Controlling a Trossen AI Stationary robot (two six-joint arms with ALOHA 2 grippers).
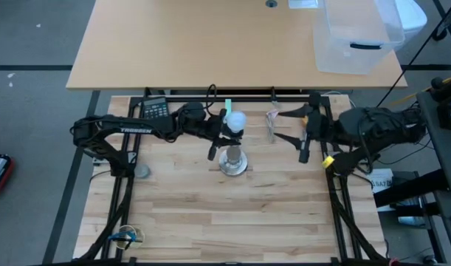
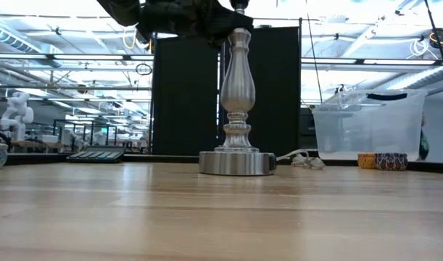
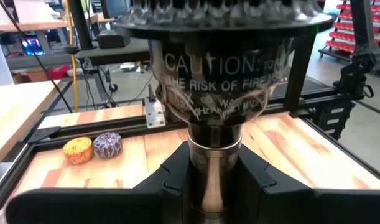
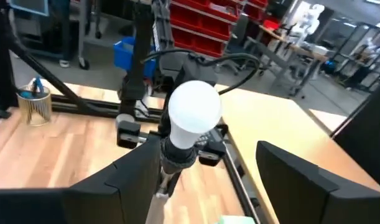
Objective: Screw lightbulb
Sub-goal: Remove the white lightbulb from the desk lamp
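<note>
White lightbulb (image 4: 194, 114); silver stand (image 2: 237, 94); black socket (image 3: 217, 74).

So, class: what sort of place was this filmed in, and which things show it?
Probably a robotics lab or workshop. Red parts bins line shelving, a white humanoid figure stands on a distant bench, and the wooden table sits in a black frame carrying two robot arms.

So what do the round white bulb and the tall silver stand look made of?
The round white bulb: frosted glass or plastic, matte and opaque; can't tell which. The tall silver stand: apparently polished metal, with bright reflections along its turned stem.
</note>
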